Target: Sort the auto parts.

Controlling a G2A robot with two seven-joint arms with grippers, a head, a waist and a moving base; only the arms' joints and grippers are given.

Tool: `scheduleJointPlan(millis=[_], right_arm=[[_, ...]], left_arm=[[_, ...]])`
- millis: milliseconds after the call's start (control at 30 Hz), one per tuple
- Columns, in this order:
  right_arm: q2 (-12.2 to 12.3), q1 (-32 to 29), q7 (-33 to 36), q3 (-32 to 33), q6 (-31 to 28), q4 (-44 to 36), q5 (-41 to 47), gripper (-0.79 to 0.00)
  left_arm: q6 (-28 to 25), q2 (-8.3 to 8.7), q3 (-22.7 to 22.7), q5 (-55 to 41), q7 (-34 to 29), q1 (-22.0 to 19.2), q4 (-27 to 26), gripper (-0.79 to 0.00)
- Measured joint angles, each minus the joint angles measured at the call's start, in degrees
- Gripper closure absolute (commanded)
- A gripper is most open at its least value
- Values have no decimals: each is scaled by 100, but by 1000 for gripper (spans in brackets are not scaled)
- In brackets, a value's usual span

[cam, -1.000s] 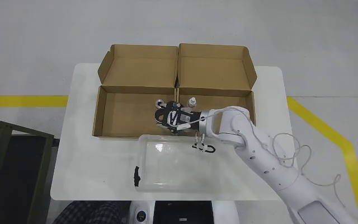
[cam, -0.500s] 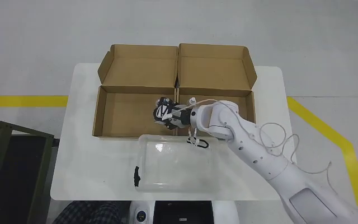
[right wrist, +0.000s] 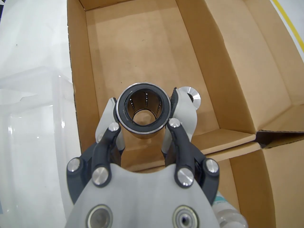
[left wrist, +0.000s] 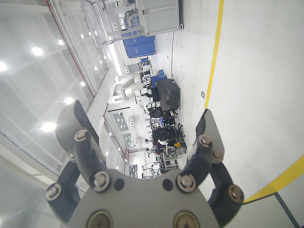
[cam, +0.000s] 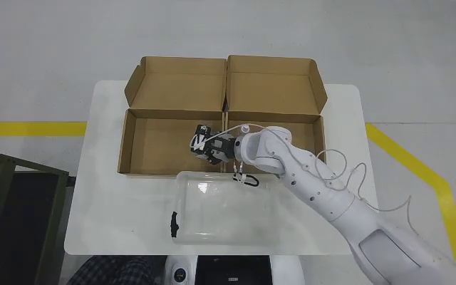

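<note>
My right gripper [right wrist: 143, 97] is shut on a metal linear bearing [right wrist: 144, 131], a short sleeve with a black rim and rows of small balls inside. It hangs over the near right part of the left cardboard box [right wrist: 142, 36]. From above, the right gripper [cam: 201, 140] sits just left of the wall that divides the left cardboard box [cam: 153, 146] from the right cardboard box [cam: 306, 132]. A silver disc-shaped part [right wrist: 192, 96] lies on the left box's floor beside one finger. My left gripper [left wrist: 142, 110] is open, holds nothing and faces the hall.
A clear plastic bin [cam: 221, 210] with a black latch [cam: 173, 224] stands on the white table [cam: 100, 185] just in front of the boxes. Both box lids stand open at the far side. The left box floor is mostly bare.
The right gripper has carried the bearing leftward, from the dividing wall farther over the left box. The arm's elbow has swung in over the right box.
</note>
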Motion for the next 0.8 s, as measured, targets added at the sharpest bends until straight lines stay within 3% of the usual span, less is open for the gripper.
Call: scheduleJointPlan(millis=[467, 800], right_arm=[[-200, 116, -182, -114, -131, 542, -74, -336], [-211, 47, -175, 36, -196, 546, -142, -385]], left_arm=[[0, 0, 0, 0, 0, 0, 0, -785], [0, 0, 0, 0, 0, 0, 0, -785]])
